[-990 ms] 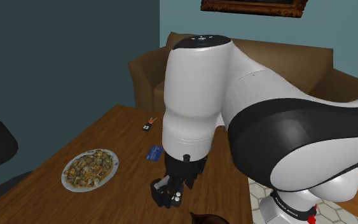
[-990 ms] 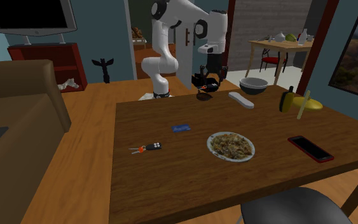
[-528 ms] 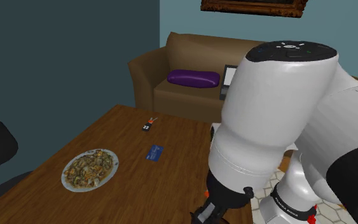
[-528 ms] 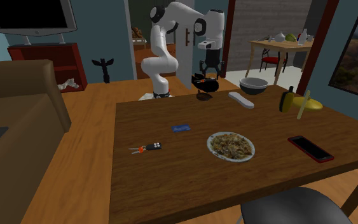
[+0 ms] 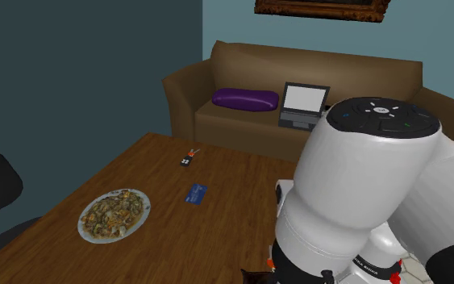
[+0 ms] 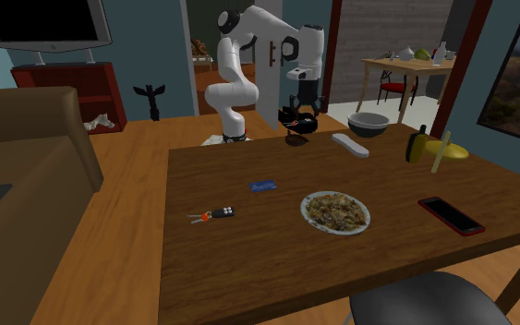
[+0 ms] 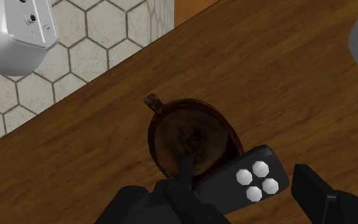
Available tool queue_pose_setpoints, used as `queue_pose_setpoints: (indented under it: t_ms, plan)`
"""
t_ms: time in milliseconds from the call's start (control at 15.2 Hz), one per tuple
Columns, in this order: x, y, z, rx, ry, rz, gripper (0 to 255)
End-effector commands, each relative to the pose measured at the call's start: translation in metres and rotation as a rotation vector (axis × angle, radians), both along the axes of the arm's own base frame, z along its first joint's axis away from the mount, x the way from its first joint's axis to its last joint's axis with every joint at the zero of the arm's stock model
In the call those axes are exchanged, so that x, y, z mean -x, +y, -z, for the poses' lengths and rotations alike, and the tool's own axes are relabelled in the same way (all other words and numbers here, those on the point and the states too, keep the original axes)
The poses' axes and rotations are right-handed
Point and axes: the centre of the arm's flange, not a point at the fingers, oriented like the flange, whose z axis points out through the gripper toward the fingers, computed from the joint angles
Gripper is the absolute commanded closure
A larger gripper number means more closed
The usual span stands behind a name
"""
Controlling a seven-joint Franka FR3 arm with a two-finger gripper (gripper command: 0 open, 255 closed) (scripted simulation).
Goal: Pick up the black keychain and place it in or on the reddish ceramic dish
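Gripper [image 7: 238, 182] clasps black keychain [image 7: 255, 179] over reddish dish [image 7: 190, 137]; centre & lower b4 opening so it won't bounce out

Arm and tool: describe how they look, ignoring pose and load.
The arm has fat, rounded white casings with dark joints; a dark round end cap bears small marks. The tool is all black and blocky.

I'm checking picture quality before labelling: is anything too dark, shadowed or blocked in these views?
Shoulder view: even light, but the arm covers part of the dish. Second exterior view: the end effector blends with the dish below it. Wrist view: no glare; the key fob stands out over the dark dish.
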Motion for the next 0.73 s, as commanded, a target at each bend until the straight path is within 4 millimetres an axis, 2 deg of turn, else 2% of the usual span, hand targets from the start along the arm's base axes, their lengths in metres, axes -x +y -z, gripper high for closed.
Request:
queue_pose_setpoints:
  t_ms: [0,462,660]
  plan:
    - [-0.001,0.0,0.011,0.0,0.0,0.0,255]
    - [-0.001,0.0,0.048,0.0,0.0,0.0,255]
    - [-0.001,0.0,0.048,0.0,0.0,0.0,255]
